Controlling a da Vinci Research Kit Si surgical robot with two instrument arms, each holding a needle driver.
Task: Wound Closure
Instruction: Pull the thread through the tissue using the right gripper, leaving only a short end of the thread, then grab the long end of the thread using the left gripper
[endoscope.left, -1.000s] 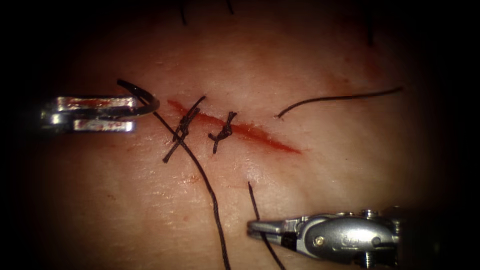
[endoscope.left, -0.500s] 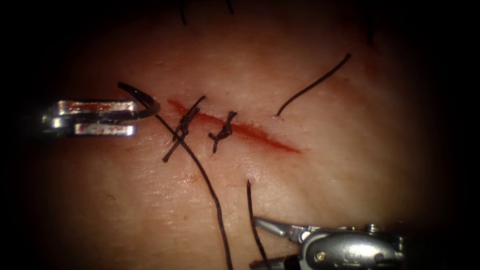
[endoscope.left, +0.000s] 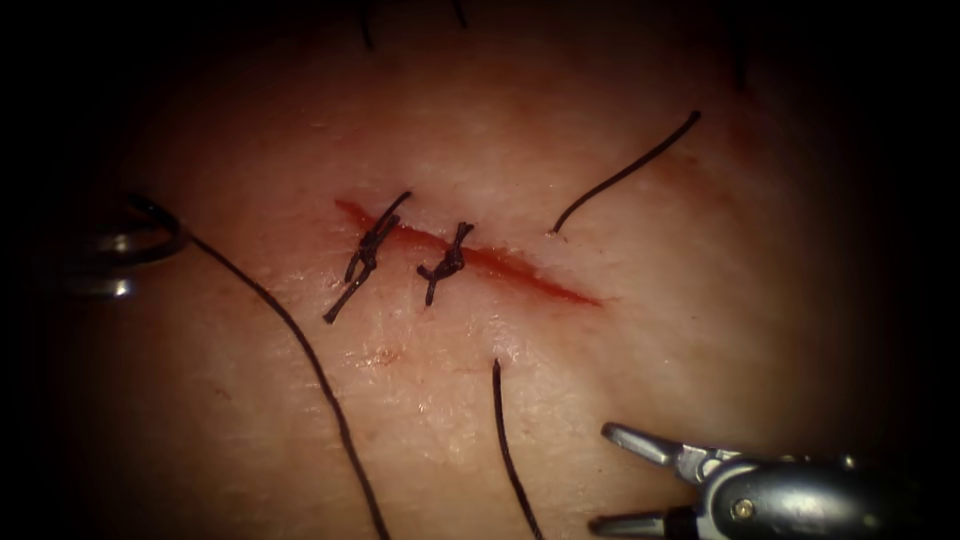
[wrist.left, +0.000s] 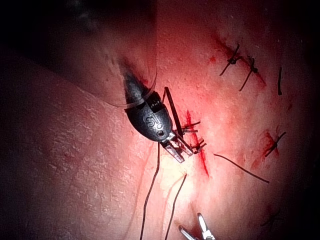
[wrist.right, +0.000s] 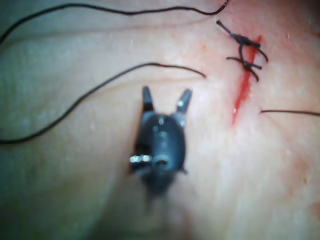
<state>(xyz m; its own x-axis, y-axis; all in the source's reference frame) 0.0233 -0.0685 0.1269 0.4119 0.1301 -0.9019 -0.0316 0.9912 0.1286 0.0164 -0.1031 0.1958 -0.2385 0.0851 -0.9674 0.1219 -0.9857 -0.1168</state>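
**A:** Item one, left claw (wrist.left: 177, 152)?

**B:** Closed on the needle (endoscope.left: 172, 228). The needle's curved body arcs out past the claw's tips, clear of the tissue (endoscope.left: 650, 350) and not in it. I cannot tell exactly where along the curve the grip sits. Claw and needle lie well to the left of the cut (endoscope.left: 560, 288).

**A:** Item two, thread (endoscope.left: 300, 350)?

**B:** One long dark strand. It leaves the needle just beside the left claw and runs away from it across the tissue, on the left of the cut and touching neither stitch.

**A:** Item three, right claw (endoscope.left: 620, 478)?

**B:** Spread wide and holding nothing. The right wrist view shows the two tips set well apart over bare tissue.

**A:** Anything near that claw?

**B:** A lower thread end (endoscope.left: 508, 440). It comes out of the tissue between the cut and the right claw and lies just beside the claw's tips, not touching them. An upper thread end (endoscope.left: 625, 170) stands on the far side of the cut from the right claw, at the cut's right.

**A:** Item four, the cut itself?

**B:** A slanted line with red fluid (endoscope.left: 500, 262) along it. Two stitches (endoscope.left: 445, 262) cross its left half, between the two claws. The right half, the stretch nearer the right claw, is unstitched.
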